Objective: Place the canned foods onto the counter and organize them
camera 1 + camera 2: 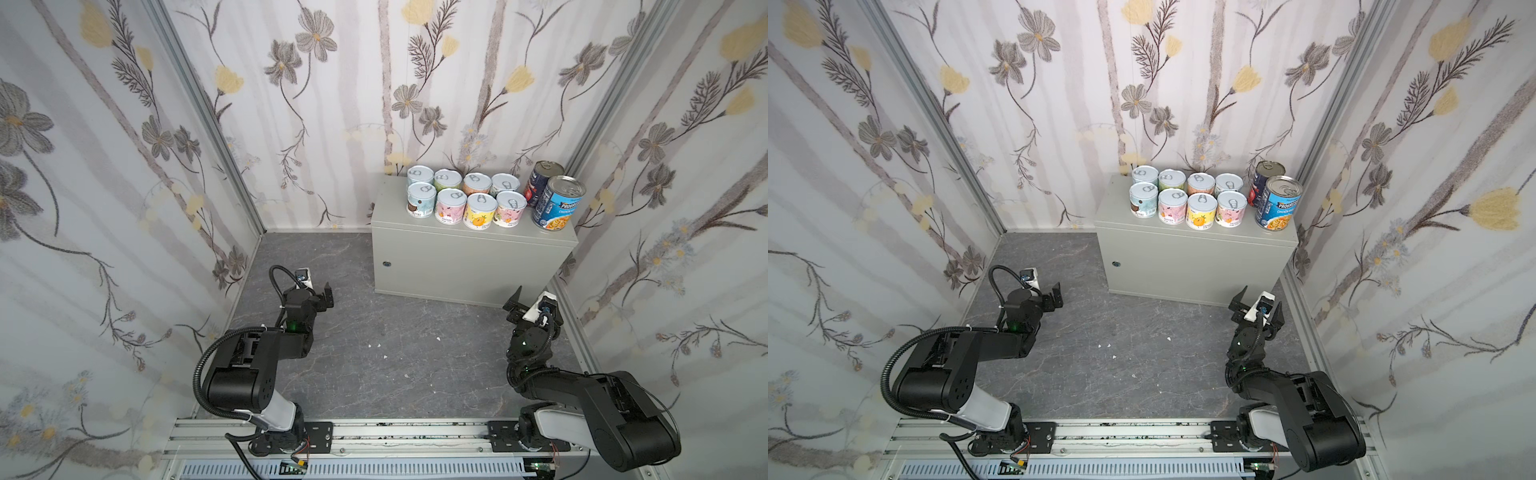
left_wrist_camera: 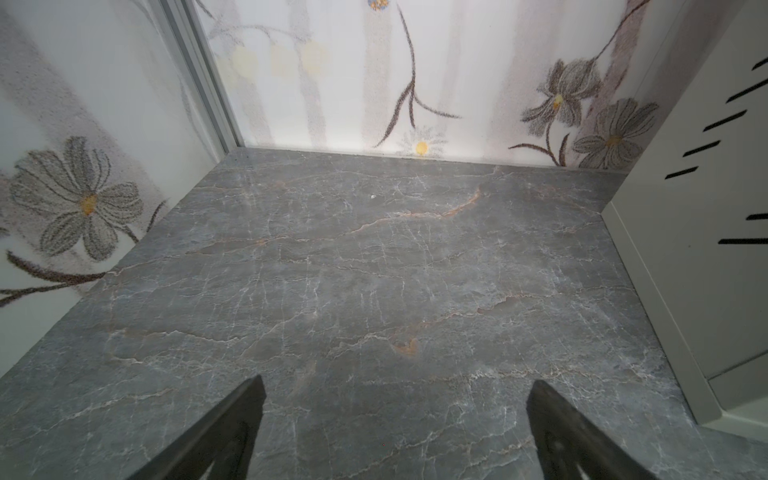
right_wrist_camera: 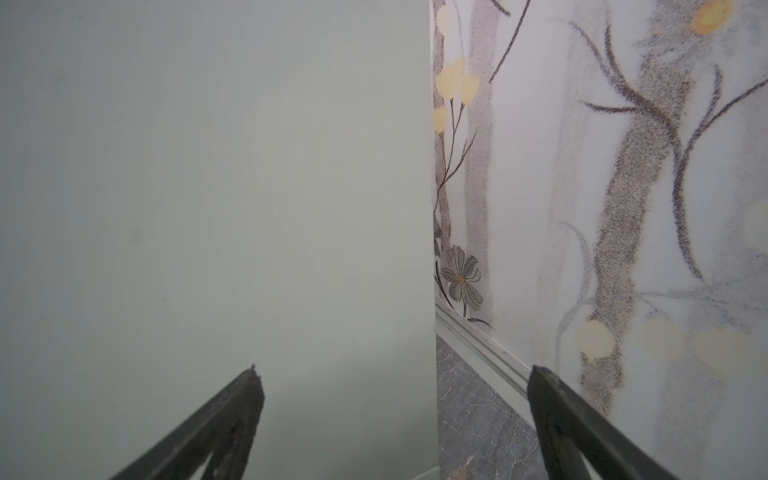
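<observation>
We see left gripper (image 2: pixel 397 380), right gripper (image 3: pixel 395 370) wide, empty; pastel-labelled metal cans (image 1: pixel 480 210) atop light-grey metal cabinet (image 1: pixel 457 266) ahead of right gripper.

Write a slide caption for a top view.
Eight short pastel cans and two taller cans stand on the light-grey metal cabinet; left gripper and right gripper both open.

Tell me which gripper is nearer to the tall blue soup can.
Right. The right gripper is low, before the right end of the light-grey metal cabinet, below the tall blue soup can. The left gripper is over the dark marbled floor, beyond the cabinet's left end.
</observation>
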Available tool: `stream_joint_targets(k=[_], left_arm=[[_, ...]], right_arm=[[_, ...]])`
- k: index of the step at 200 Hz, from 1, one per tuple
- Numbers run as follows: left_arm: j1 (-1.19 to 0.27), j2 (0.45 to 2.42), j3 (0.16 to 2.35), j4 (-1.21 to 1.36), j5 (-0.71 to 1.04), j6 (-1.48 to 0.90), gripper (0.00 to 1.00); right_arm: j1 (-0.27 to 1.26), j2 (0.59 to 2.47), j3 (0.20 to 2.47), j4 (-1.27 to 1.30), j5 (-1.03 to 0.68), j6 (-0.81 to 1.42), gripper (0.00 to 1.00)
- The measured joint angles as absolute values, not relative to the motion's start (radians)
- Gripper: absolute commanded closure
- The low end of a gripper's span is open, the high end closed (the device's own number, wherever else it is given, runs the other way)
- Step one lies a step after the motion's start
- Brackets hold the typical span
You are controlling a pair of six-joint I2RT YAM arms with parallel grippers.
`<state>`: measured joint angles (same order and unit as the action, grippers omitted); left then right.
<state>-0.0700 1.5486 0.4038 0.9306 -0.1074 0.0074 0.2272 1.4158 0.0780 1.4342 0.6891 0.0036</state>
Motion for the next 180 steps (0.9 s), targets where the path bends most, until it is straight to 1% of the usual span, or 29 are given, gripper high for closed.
stream_joint_targets(k=[33,68,109,140,161,180], left_arm=[[-0.065,1.542,0.288,1.075,-0.111,-0.005,0.0],[-0.113,1.588,0.165,1.304,-0.184,-0.003,0.0],[-0.154,1.629,0.065,1.54,-0.253,0.025,0.0],[-0.173,1.657,0.046,1.567,-0.277,0.05,0.0],[-0.149,1.633,0.095,1.566,-0.279,0.049,0.0],[-0.109,1.604,0.164,1.53,-0.234,0.039,0.0]], right_arm=[[0.228,1.458,0.01,1.549,0.683,-0.011,0.0],[0.262,1.515,0.004,1.587,0.66,-0.06,0.0],[0.284,1.506,0.004,1.593,0.638,-0.088,0.0],[0.281,1.497,0.004,1.598,0.638,-0.088,0.0],[0.277,1.496,0.004,1.607,0.634,-0.087,0.0],[0.274,1.494,0.004,1.61,0.63,-0.087,0.0]])
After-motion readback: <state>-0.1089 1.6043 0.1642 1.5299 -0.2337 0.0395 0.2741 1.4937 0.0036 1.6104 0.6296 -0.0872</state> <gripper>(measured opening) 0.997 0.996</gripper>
